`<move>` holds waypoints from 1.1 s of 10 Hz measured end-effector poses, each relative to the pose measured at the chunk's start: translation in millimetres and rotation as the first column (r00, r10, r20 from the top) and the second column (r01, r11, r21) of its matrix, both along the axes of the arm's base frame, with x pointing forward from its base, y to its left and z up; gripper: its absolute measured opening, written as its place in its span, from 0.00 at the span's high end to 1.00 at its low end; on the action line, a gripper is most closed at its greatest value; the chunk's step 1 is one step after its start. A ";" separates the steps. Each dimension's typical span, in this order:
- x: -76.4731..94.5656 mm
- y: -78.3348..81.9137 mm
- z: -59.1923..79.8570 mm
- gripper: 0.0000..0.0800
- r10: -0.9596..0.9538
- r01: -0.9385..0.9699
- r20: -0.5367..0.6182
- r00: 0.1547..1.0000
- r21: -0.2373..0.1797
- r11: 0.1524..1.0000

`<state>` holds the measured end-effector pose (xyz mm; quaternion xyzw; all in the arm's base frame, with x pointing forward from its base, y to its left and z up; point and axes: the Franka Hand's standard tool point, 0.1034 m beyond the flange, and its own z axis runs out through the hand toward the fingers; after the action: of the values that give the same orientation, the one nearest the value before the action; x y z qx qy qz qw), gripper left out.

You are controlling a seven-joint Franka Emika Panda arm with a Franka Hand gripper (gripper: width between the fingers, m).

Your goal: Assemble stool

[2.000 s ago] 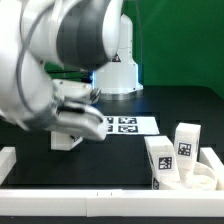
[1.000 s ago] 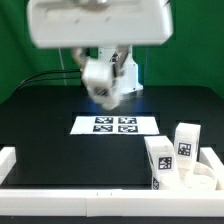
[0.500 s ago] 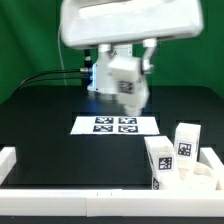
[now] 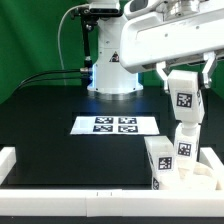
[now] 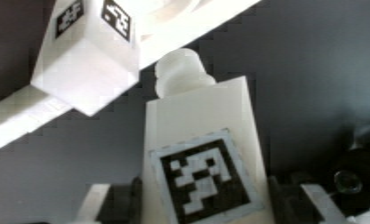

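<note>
My gripper (image 4: 184, 84) hangs at the exterior view's right, shut on a white stool leg (image 4: 184, 102) with a square tag, peg end pointing down. The leg is in the air just above the other parts. Below it, two more tagged legs (image 4: 160, 160) (image 4: 187, 148) stand by the round white seat (image 4: 204, 179) in the near right corner. In the wrist view the held leg (image 5: 200, 130) fills the middle between my gripper (image 5: 208, 203) fingers (image 5: 114, 200), its peg towards another tagged leg (image 5: 88, 55).
The marker board (image 4: 114, 124) lies flat mid-table. White border rails run along the front (image 4: 70, 176), the left (image 4: 6, 160) and the right (image 4: 212, 156); one shows in the wrist view (image 5: 22, 125). The arm's base (image 4: 112, 70) stands at the back.
The arm has swung from the exterior view's left across to the right with the leg in its grip. It now holds the leg over the parts in the right corner.
</note>
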<state>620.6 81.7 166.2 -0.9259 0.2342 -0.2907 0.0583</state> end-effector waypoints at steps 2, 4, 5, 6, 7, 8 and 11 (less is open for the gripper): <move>0.0 4.2 -6.6 0.60 -0.009 0.010 0.088 0.996 -0.012 1.000; 1.3 11.0 -25.1 0.60 -0.028 0.029 0.101 0.994 -0.014 0.999; 2.1 12.5 -24.4 0.60 -0.031 0.032 0.102 0.994 -0.014 0.999; 1.7 11.0 -24.8 0.60 -0.020 0.022 0.100 0.995 -0.026 0.999; 1.5 10.6 -25.1 0.60 -0.015 0.018 0.099 0.995 -0.031 0.999; 1.0 10.9 -26.6 0.60 -0.009 0.013 0.097 0.995 -0.036 0.999; -3.2 24.7 -57.4 0.60 -0.012 0.015 0.054 0.998 -0.052 0.999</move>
<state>617.4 106.3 108.9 -0.9173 0.2309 -0.3220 0.0384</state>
